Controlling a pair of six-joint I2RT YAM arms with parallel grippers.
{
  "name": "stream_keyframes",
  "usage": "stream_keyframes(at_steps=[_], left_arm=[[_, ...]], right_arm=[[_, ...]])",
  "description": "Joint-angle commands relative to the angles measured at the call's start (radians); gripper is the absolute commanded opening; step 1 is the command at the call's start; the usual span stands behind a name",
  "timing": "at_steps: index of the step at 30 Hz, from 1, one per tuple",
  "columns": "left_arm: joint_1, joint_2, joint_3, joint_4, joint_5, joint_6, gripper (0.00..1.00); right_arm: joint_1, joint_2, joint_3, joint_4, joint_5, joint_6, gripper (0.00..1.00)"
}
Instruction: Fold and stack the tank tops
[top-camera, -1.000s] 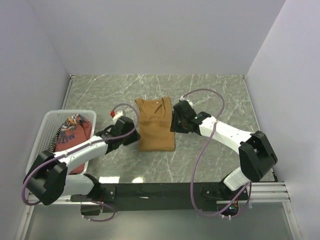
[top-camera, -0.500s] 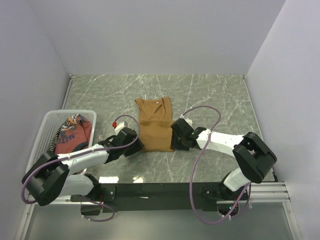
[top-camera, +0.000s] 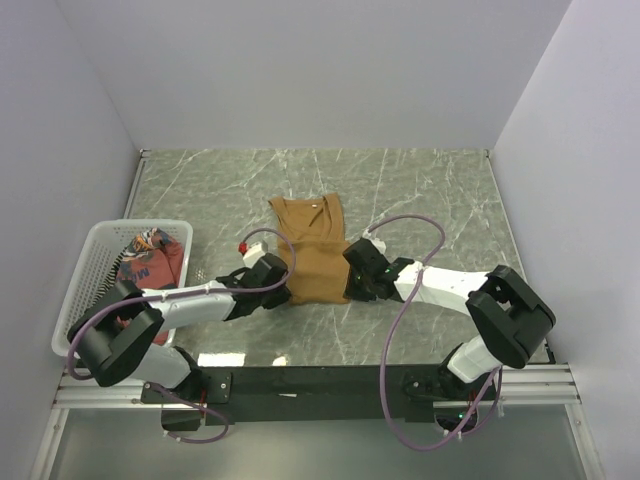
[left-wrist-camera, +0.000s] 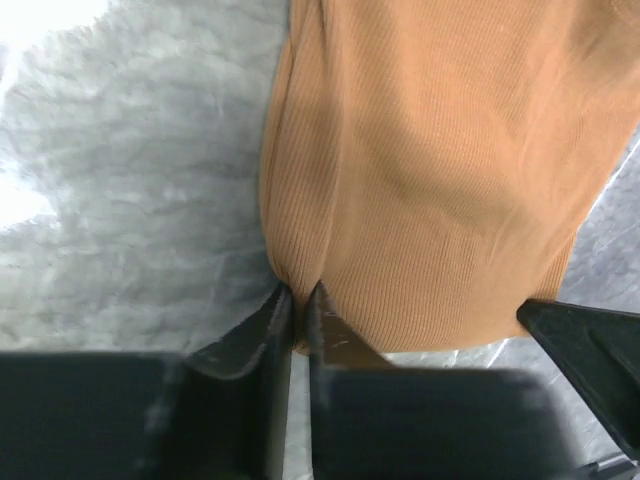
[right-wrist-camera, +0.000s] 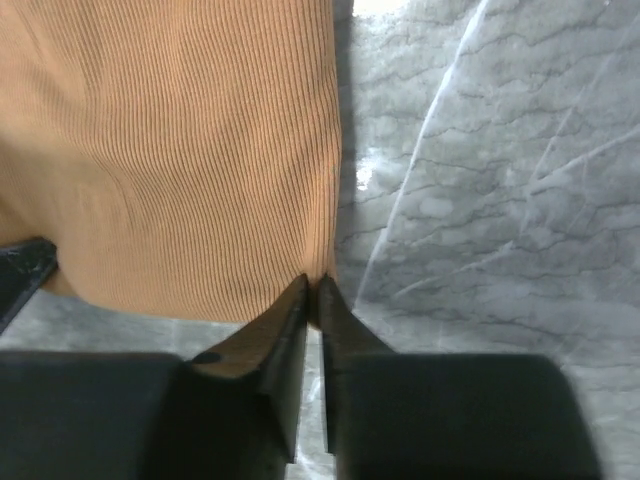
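The tan tank top (top-camera: 312, 255) lay flat on the desk (top-camera: 420, 190) with its long axis running straight away from both hands, neckline at the far end and hem at the near end. The left hand (left-wrist-camera: 300, 290) was clenched on the hem's left corner, with a ridge of ribbed cloth drawn up into the narrow slot between its fingers. The right hand (right-wrist-camera: 312, 283) was pinched on the right corner in the same way, though only the very edge of the fabric met its tips, so how much it had caught was hard to judge. Each hand sat at its own corner, neither nearer than the other, and the whole body of the garment stretched ahead of them. The next fold would probably carry the hem forward toward the neckline. Out beyond the left hand stood the basket (top-camera: 95, 255) holding the rust-red top (top-camera: 150, 262) (bunched, and partly behind the left arm). A black-and-white striped garment also showed in the basket, and the underside of the tan cloth was hidden.
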Motion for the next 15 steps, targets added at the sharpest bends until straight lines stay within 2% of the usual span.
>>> stream_keyframes(at_steps=[1, 2, 7, 9, 10, 11, 12, 13, 14, 15], left_arm=[[-0.035, 0.022, -0.006, -0.135, -0.014, -0.007, 0.06], [-0.046, -0.002, -0.012, -0.159, -0.006, -0.018, 0.03], [-0.140, -0.117, -0.055, -0.247, 0.023, -0.071, 0.00], [-0.193, -0.174, -0.083, -0.271, 0.041, -0.110, 0.01], [-0.207, -0.189, -0.098, -0.292, 0.049, -0.125, 0.04], [-0.224, -0.221, -0.107, -0.299, 0.067, -0.143, 0.11], [-0.230, -0.260, -0.115, -0.311, 0.070, -0.153, 0.31], [-0.233, -0.260, -0.113, -0.320, 0.070, -0.153, 0.39], [-0.235, -0.310, -0.106, -0.334, 0.064, -0.151, 0.45], [-0.235, -0.338, -0.091, -0.355, 0.035, -0.145, 0.56]], right_arm=[[0.004, -0.021, -0.019, -0.031, 0.026, -0.010, 0.12], [0.005, -0.041, -0.020, -0.043, 0.026, -0.013, 0.01], [0.079, -0.185, -0.088, -0.145, 0.052, -0.001, 0.00], [0.114, -0.225, -0.126, -0.163, 0.049, 0.028, 0.00], [0.143, -0.255, -0.137, -0.183, 0.051, 0.040, 0.00], [0.162, -0.268, -0.145, -0.192, 0.052, 0.051, 0.04], [0.188, -0.291, -0.158, -0.202, 0.057, 0.069, 0.10], [0.200, -0.303, -0.163, -0.206, 0.060, 0.077, 0.17], [0.208, -0.315, -0.166, -0.208, 0.066, 0.082, 0.30], [0.209, -0.328, -0.169, -0.211, 0.069, 0.079, 0.34]])
